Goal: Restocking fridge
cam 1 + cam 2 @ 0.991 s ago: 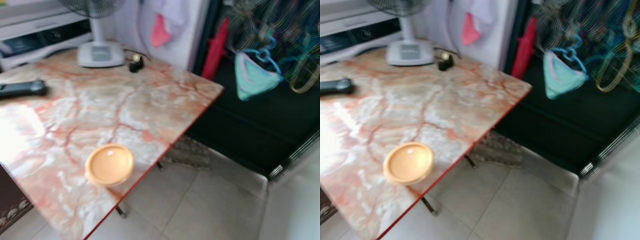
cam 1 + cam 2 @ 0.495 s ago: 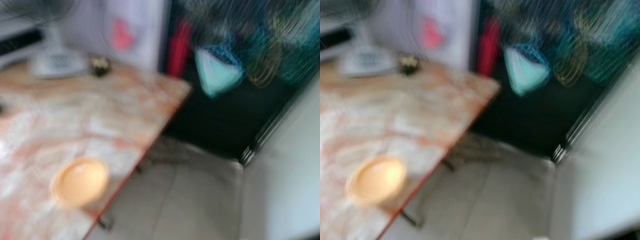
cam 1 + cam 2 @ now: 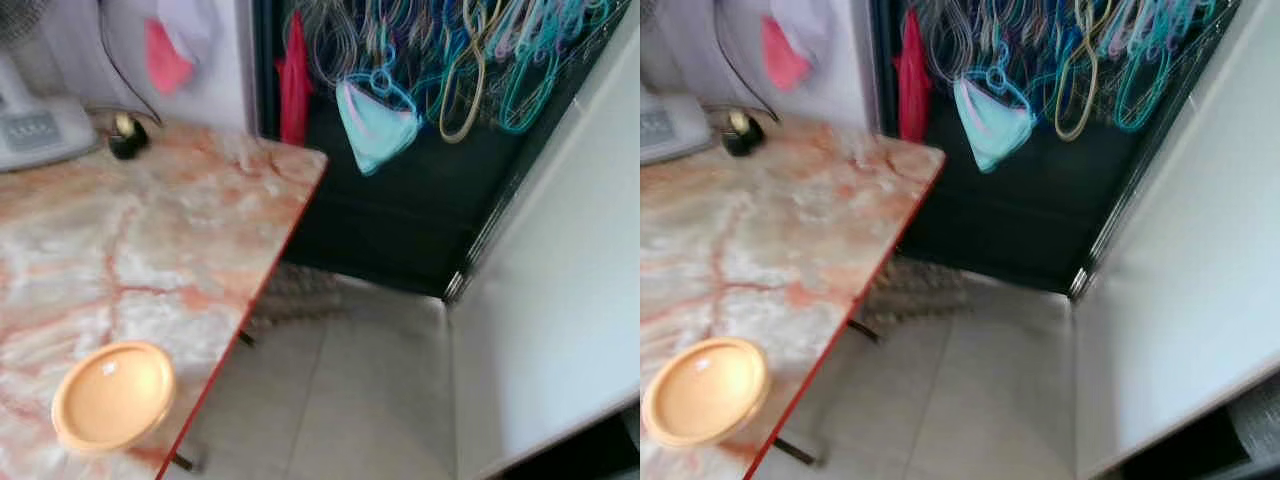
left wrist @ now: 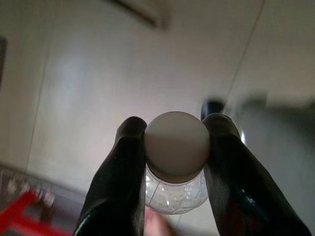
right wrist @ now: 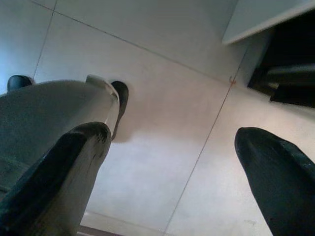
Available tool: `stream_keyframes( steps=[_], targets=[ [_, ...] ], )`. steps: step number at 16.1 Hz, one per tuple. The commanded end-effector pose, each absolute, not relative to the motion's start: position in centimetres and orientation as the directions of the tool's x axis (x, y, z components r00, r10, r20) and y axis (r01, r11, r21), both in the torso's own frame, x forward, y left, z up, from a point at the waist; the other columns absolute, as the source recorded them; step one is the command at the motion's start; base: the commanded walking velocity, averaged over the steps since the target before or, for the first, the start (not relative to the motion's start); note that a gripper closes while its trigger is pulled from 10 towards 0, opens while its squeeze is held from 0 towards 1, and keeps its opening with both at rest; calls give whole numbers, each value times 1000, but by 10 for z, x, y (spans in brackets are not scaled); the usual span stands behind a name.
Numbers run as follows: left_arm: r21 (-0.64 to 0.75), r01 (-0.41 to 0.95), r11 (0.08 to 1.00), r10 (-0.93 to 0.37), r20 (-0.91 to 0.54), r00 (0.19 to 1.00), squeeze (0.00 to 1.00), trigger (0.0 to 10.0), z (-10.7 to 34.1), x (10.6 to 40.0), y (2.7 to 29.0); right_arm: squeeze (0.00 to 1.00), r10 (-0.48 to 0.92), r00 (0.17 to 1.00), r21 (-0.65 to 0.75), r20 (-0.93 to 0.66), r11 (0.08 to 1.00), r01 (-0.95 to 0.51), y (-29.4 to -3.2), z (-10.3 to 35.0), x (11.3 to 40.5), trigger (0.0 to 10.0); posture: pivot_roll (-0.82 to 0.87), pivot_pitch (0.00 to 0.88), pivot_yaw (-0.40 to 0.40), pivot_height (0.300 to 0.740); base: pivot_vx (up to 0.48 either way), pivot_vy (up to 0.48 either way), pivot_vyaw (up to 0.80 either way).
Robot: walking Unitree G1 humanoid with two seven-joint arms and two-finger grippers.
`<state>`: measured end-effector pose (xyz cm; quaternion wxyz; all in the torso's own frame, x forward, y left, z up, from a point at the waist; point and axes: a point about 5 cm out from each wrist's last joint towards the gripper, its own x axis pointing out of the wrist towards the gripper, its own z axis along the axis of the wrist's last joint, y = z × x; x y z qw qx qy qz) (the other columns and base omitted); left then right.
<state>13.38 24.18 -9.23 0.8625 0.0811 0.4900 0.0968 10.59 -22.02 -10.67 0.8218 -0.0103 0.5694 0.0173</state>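
My left gripper (image 4: 176,123) hangs above the tiled floor, shut on a clear plastic bottle (image 4: 175,194); its round pale cap (image 4: 177,145) is pinched between the two black fingers (image 4: 123,172). My right gripper (image 5: 172,132) stands open over the floor tiles, fingers wide apart with nothing between them. Beside it is my own grey leg (image 5: 44,108). An orange round lidded container (image 3: 113,395) sits near the front edge of the marble table (image 3: 180,230).
On the table's far side are a white fan base (image 3: 35,130) and a small black object (image 3: 127,137). Behind it, a dark rack holds coloured hangers (image 3: 450,60) and a red umbrella (image 3: 294,80). A tall white panel (image 3: 560,300) borders the tiled floor (image 3: 350,390) on the right.
The head camera has swung to the right: the table and orange container slid toward the picture's left, and the white panel came into view. The blur has eased.
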Motion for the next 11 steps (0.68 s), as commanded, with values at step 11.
stream_keyframes(
  steps=[11],
  targets=[
    [237,-65,969,239,-846,477,0,10000,-97,124,239,0,28,366,21,-930,1000,-24,-218,-107,107,10000,180,0,-76,740,0,-186,0]
  ],
)
